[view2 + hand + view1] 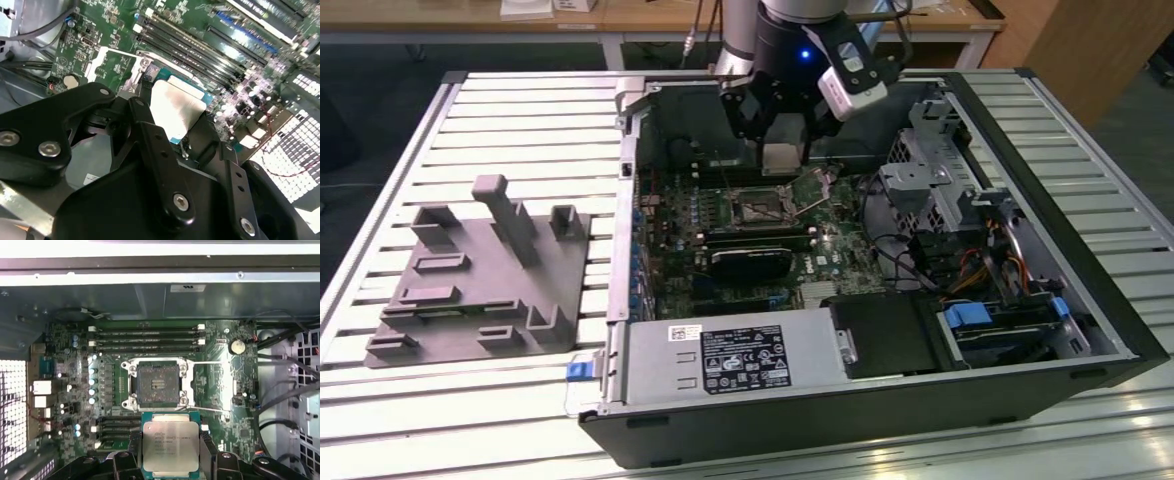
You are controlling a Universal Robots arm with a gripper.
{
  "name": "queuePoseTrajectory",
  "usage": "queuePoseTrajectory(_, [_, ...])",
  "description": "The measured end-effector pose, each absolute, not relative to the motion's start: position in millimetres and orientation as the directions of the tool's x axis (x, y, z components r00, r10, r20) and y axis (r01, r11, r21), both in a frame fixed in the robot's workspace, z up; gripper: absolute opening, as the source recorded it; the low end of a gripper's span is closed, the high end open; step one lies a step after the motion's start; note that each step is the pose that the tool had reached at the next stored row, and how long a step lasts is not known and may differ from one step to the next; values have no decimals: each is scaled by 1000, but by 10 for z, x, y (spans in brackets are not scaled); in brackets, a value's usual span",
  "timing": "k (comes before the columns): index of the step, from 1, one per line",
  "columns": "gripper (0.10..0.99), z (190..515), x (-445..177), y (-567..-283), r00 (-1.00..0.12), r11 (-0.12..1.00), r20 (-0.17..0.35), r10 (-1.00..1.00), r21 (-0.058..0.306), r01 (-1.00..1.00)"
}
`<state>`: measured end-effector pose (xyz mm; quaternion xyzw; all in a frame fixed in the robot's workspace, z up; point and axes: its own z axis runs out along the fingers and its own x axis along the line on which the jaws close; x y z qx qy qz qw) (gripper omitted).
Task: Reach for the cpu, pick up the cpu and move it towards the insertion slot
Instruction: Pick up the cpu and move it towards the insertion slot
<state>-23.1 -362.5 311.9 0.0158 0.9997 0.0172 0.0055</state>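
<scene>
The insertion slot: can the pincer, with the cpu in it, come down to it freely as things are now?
Probably yes. The pincer holds the cpu above the board, beside the insertion slot. The slot's dark centre lies bare, with nothing over it.

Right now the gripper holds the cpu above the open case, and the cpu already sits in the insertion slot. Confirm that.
Not right. The gripper holds the cpu above the open case, but the first wrist view shows the insertion slot bare, with the cpu beside it.
</scene>
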Motion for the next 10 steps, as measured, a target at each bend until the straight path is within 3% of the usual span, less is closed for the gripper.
queuePoseTrajectory(10, [541, 3020, -230, -3441, -999, 999, -11, 32, 35, 32])
